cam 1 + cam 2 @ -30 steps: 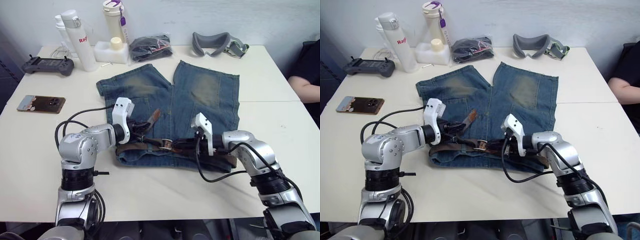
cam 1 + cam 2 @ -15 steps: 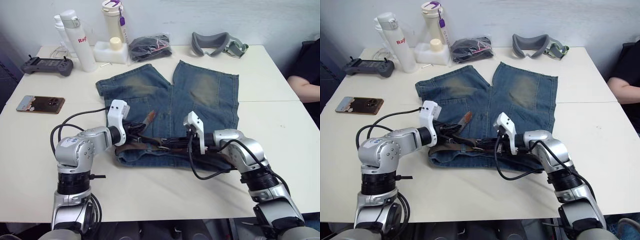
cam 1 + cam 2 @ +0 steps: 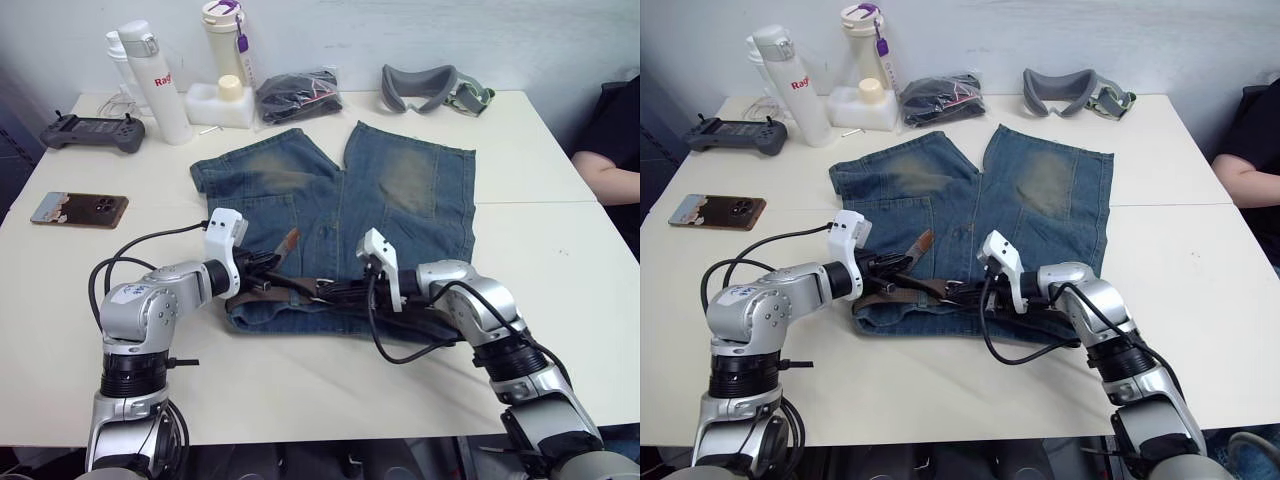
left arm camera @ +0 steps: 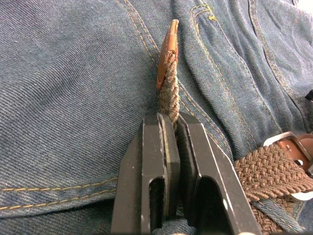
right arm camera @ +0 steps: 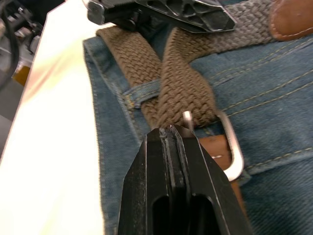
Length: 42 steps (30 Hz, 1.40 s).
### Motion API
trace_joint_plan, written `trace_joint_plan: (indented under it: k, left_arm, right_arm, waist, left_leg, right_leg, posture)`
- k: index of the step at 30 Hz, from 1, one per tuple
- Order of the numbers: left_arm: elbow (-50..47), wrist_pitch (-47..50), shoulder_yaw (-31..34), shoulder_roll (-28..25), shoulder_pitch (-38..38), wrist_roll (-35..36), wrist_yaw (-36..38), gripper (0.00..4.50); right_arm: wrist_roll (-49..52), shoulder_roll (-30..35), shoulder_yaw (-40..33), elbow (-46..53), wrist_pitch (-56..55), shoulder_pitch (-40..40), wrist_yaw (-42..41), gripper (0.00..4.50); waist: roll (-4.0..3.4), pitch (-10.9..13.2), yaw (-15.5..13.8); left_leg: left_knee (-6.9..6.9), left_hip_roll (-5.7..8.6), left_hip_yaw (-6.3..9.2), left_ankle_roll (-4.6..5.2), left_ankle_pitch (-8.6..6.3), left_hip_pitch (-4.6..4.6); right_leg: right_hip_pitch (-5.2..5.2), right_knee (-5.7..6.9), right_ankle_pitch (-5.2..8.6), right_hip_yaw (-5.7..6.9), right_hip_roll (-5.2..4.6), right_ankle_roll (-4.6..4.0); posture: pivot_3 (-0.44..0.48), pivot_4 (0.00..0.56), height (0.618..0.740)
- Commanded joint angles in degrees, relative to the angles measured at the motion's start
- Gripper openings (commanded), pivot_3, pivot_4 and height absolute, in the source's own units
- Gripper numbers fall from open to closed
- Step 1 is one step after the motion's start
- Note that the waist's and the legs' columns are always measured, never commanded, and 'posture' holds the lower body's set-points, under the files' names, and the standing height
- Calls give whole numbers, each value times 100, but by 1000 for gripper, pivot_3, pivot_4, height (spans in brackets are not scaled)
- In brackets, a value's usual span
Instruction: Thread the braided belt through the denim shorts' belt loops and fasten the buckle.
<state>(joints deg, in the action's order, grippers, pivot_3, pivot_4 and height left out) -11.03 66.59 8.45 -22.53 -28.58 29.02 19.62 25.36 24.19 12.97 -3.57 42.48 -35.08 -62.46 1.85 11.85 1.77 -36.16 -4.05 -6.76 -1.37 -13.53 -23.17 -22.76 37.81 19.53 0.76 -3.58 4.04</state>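
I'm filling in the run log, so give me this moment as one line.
left claw: shut on braided belt tip | right claw: shut at buckle | belt passed through buckle frame | denim shorts flat on table

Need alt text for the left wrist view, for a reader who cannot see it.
The left claw is shut on the braided belt just behind its brown leather tip, which stands up over the denim shorts. To one side, more belt runs to the silver buckle at the picture's edge.
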Motion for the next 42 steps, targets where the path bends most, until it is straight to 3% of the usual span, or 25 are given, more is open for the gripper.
trace_joint_plan:
  k: [1, 21, 30, 42]
  left_arm:
    - [-132, -88, -32, 3, 96, -21, -16, 0]
    - [-252, -176, -6, 77, 200, 45, -75, 0]
    - [-99, -341, -58, 234, 119, 8, -74, 0]
    - [420, -627, -407, 499, -604, 99, 460, 0]
  right_arm:
    - [354, 2, -373, 200, 231, -273, 13, 14]
    - [-321, -126, 251, -437, 173, -318, 299, 14]
    - [-603, 96, 933, -687, 867, -402, 121, 14]
    - [-1308, -70, 1629, -1579, 525, -538, 147, 14]
  waist:
    - [0, 0, 3]
    - [0, -1, 4]
    - [7, -12, 0]
    - [55, -204, 5]
  left_leg:
    - [0, -7, 0, 0, 0, 0]
    - [2, -10, -3, 2, -5, 0]
    - [2, -12, -2, 2, -6, 1]
    - [11, -30, -6, 14, -60, 52]
  right_leg:
    - [0, 0, 0, -1, -1, 0]
    - [0, -4, 0, 0, 0, 0]
    - [0, -5, 0, 1, -2, -1]
    - [44, -19, 12, 8, 4, -22]
  posture:
    - [0, 150, 739]
    - [0, 150, 739]
    - [0, 150, 739]
    - [0, 150, 739]
